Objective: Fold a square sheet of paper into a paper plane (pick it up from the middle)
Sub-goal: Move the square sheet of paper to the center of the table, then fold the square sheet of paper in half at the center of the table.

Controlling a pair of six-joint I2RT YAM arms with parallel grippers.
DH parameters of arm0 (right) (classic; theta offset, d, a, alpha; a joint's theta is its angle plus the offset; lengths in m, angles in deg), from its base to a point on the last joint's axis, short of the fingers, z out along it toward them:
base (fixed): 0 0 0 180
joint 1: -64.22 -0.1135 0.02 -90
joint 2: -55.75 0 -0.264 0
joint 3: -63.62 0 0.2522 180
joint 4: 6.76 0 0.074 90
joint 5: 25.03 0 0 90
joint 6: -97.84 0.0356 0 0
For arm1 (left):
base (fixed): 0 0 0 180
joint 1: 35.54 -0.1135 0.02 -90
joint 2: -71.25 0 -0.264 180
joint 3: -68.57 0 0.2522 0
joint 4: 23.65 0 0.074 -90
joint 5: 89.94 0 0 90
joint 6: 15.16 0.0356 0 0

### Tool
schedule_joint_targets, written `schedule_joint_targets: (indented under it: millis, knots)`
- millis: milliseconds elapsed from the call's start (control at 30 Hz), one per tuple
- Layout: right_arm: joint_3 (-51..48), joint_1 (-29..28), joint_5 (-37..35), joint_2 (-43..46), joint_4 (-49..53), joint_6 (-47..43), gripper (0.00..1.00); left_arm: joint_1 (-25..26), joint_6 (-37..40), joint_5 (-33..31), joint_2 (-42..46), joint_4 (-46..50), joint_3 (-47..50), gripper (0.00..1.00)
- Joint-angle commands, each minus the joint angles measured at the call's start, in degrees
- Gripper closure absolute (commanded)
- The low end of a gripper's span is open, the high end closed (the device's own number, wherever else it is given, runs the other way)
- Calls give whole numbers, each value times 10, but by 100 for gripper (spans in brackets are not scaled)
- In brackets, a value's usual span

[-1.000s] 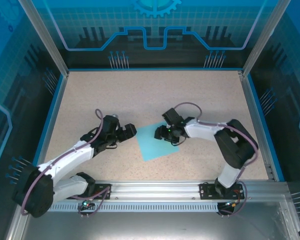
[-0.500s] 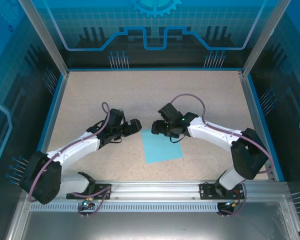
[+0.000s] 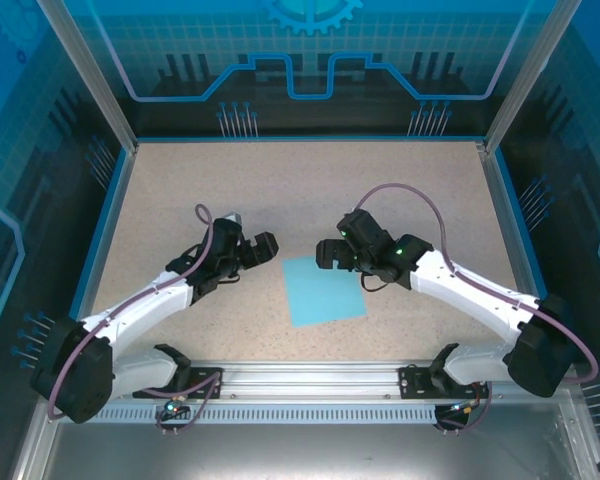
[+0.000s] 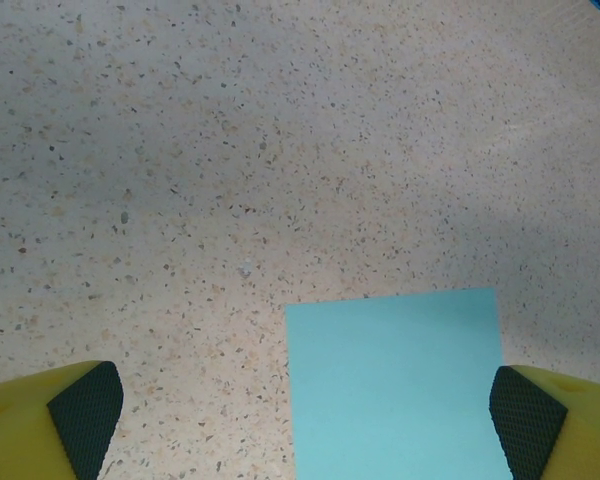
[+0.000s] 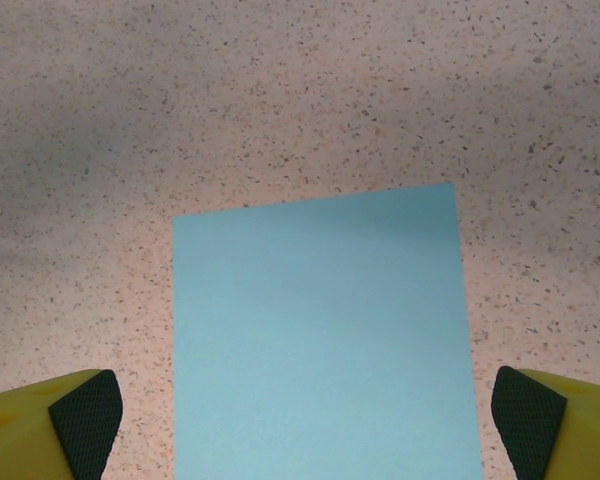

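Blue square sheet of paper (image 3: 323, 290) lies flat, no folds yet

Left claw (image 3: 264, 250) is spread wide and holds nothing. Paper rests on the table (image 3: 280, 180) between both claws. Right claw (image 3: 323, 252) is spread wide too, just over the paper's far edge. All the folding is left to do

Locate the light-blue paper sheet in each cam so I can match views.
Top external: light-blue paper sheet lies flat just below centre, between the left gripper and right gripper, slightly nearer the arm bases.
Left wrist: sheet at the bottom edge, right of centre.
Right wrist: sheet from centre to the bottom edge.
Shared landmark: the speckled tabletop around the sheet.
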Motion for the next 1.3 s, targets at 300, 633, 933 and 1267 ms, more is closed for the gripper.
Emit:
schedule_joint_targets:
  millis: [300,633,933,1267]
  knots:
    - [17,2,78,-74,19,-19,3,-4,21,36,9,14,13,2]
    - [112,-34,46,-180,97,-51,11,-16,6,53,-14,-1,28,2]
    - [122,-29,11,-180,148,-80,7,-28,13,44,-13,44,-5,1]
    - [147,-31,71,-240,152,-72,8,-39,18,44,-27,54,-11,1]
